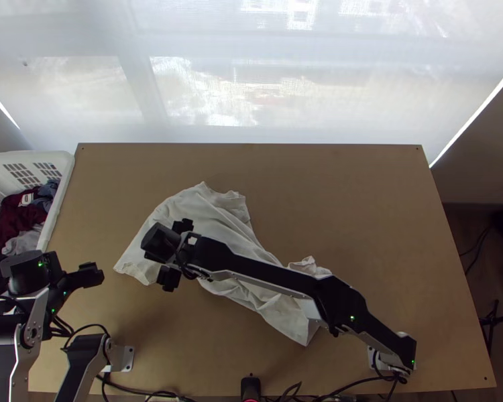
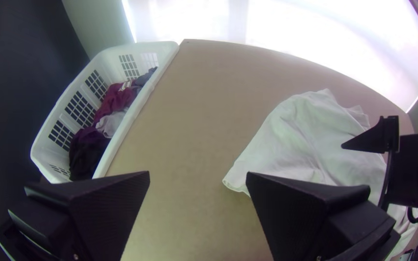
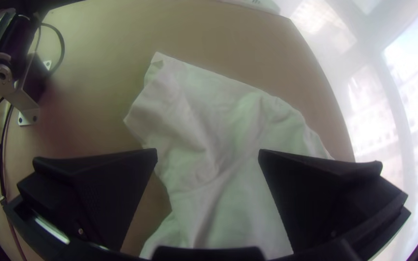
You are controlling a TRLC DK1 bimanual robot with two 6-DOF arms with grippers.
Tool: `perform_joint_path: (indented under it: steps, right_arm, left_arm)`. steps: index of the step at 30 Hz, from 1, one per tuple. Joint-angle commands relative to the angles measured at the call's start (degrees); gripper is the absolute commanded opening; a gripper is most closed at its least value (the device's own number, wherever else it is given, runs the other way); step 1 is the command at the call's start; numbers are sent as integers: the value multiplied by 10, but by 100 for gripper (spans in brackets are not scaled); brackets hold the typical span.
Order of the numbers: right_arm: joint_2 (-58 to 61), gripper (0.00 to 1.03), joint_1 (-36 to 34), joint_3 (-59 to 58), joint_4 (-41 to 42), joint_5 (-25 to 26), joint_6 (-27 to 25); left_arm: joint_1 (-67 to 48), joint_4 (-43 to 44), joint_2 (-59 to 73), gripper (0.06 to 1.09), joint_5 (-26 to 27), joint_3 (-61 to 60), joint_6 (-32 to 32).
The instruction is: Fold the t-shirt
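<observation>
The white t-shirt (image 1: 214, 211) lies rumpled and slanting across the middle of the table, with wrinkles and uneven edges. Above its left part is my right gripper (image 1: 173, 251), its fingers wide apart; part of the shirt is hidden under that arm. My left gripper (image 1: 85, 275) is off to the shirt's left, near the basket. In the left wrist view, my left gripper (image 2: 198, 175) is open with nothing between its fingers, and the shirt (image 2: 305, 140) lies beyond. Cloth (image 3: 209, 111) spreads below my open right gripper (image 3: 209, 152) in the right wrist view.
A white laundry basket (image 1: 65, 181) with dark red, grey and black clothes stands at the table's left edge. Bare tabletop (image 1: 345, 201) extends to the right of and behind the shirt. Cables (image 1: 298, 395) run along the near edge.
</observation>
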Motion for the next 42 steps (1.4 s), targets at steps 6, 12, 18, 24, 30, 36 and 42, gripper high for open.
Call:
perform_joint_path:
  steps: [6, 12, 18, 24, 30, 36, 42]
  right_arm:
    - [92, 98, 31, 58, 42, -31, 11]
    - [107, 97, 34, 58, 77, -44, 11]
    - [125, 96, 39, 71, 115, -46, 14]
    - [143, 39, 32, 74, 108, -51, 14]
    - [121, 3, 21, 50, 80, -54, 2]
    - [46, 3, -6, 12, 73, -54, -14]
    - [-63, 3, -57, -24, 60, -54, -26]
  left_arm:
    - [11, -39, -43, 103, 1, -17, -2]
    - [22, -44, -50, 103, 0, -10, -1]
    - [32, -55, -58, 103, -1, -4, 8]
    - [32, -66, -69, 103, -1, -4, 9]
    - [32, -57, -68, 103, 1, -11, 11]
    - [32, -36, -57, 103, 2, -13, 7]
    - [32, 0, -37, 103, 2, -4, 7]
